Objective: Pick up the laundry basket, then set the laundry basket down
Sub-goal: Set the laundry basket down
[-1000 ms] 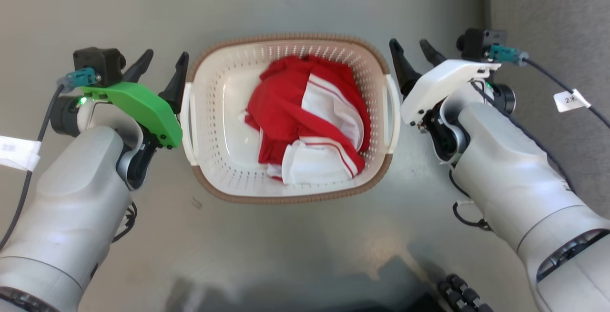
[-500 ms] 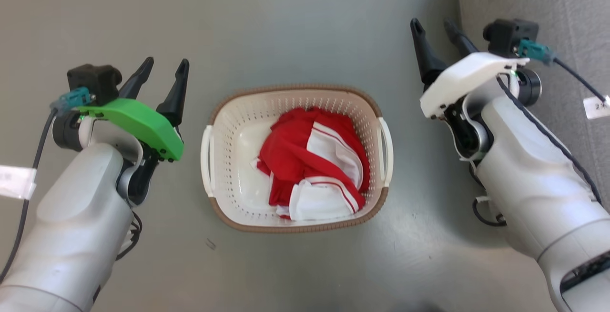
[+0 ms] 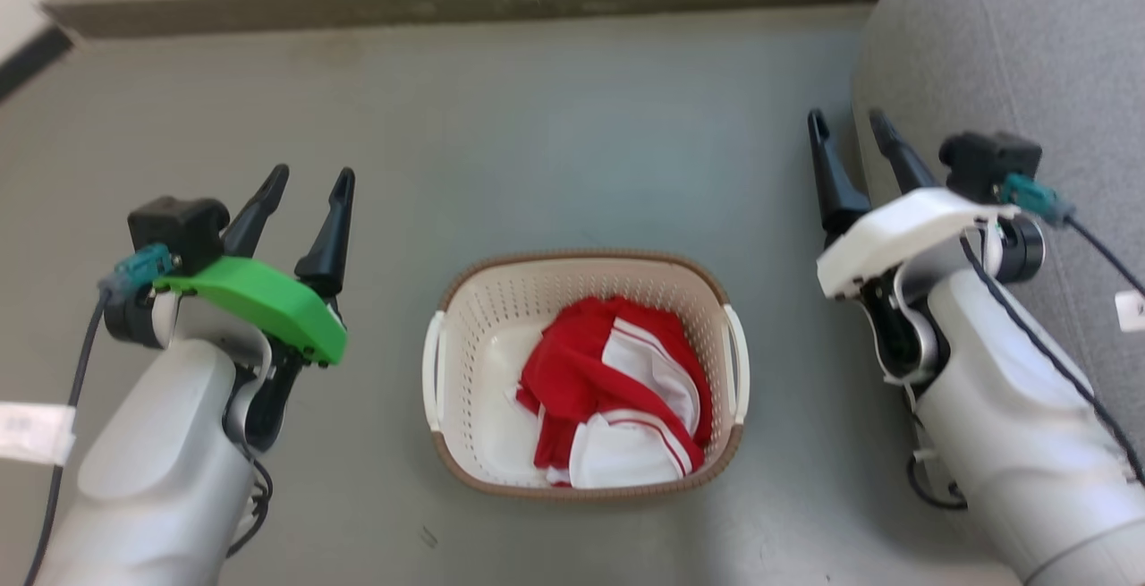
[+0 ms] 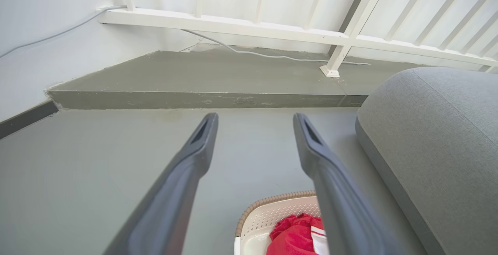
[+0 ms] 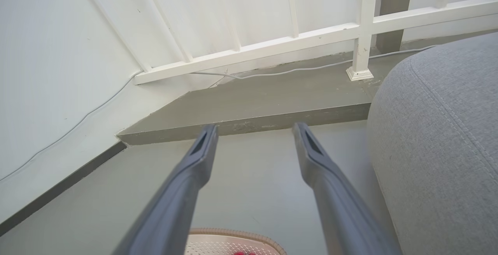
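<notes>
Left gripper [image 3: 310, 176] jaws: parted wide, nothing held; same empty gap in the left wrist view [image 4: 255, 118]. Right gripper [image 3: 848, 119] jaws: likewise parted and empty, confirmed in the right wrist view [image 5: 255, 127]. Finger roots cut off by the bottom edge in both wrist views. In the head view, roots hidden under a green cover [image 3: 259, 300] on the left and a white cover [image 3: 894, 228] on the right.

Pose: both sets of fingers pointing forward, forearms entering from the lower corners and cut off by the frame.

Laundry basket [image 3: 581, 257]: upright on the floor [image 3: 572, 139], between the two grippers, behind the fingertips and about level with the wrists, touched by neither. Red and white garment [image 3: 572, 380] crumpled inside, hiding part of the basket bottom; kind of garment not determinable.

Left wrist view: basket corner [image 4: 272, 200] and garment [image 4: 291, 235] low between the fingers, partly behind one finger and cut off below. Right wrist view: a sliver of rim [image 5: 233, 232] at the bottom edge.

Grey cushion [image 3: 1011, 49] just outside the right jaws; contact with the outer finger not determinable. Ahead of both jaws: low step [image 4: 194, 99], white railing [image 4: 233, 23], thin cable [image 4: 253, 52].
</notes>
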{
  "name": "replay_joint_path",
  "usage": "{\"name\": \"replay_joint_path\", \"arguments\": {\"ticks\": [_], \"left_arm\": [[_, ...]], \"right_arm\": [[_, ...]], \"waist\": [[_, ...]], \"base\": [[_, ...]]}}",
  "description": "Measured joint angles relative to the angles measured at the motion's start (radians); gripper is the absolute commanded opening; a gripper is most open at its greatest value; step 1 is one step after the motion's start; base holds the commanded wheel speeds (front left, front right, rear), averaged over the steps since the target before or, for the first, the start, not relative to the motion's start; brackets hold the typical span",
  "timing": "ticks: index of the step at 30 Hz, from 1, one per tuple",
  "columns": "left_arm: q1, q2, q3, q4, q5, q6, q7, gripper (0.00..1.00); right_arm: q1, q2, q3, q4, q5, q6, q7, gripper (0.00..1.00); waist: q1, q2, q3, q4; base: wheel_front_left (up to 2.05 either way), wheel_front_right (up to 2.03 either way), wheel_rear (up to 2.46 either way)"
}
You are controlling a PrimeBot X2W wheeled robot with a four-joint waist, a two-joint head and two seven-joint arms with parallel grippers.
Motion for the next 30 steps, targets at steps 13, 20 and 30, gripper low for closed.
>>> {"name": "replay_joint_path", "arguments": {"ticks": [13, 20, 30], "left_arm": [[0.213, -0.003, 0.119, -0.128, 0.100, 0.051, 0.000, 1.00], [0.270, -0.023, 0.178, -0.222, 0.151, 0.061, 0.000, 1.00], [0.365, -0.043, 0.261, -0.309, 0.198, 0.068, 0.000, 1.00]], "right_arm": [[0.196, 0.004, -0.080, -0.137, -0.072, -0.009, 0.000, 1.00], [0.284, 0.003, -0.123, -0.197, -0.107, -0.020, 0.000, 1.00], [0.355, 0.006, -0.141, -0.256, -0.159, -0.026, 0.000, 1.00]], "waist": [[0.0000, 0.0000, -0.178, 0.028], [-0.0001, 0.0000, -0.228, 0.039], [0.0000, 0.0000, -0.242, 0.044]], "base": [[0.00, 0.00, 0.00], [0.00, 0.00, 0.00], [0.00, 0.00, 0.00]]}}
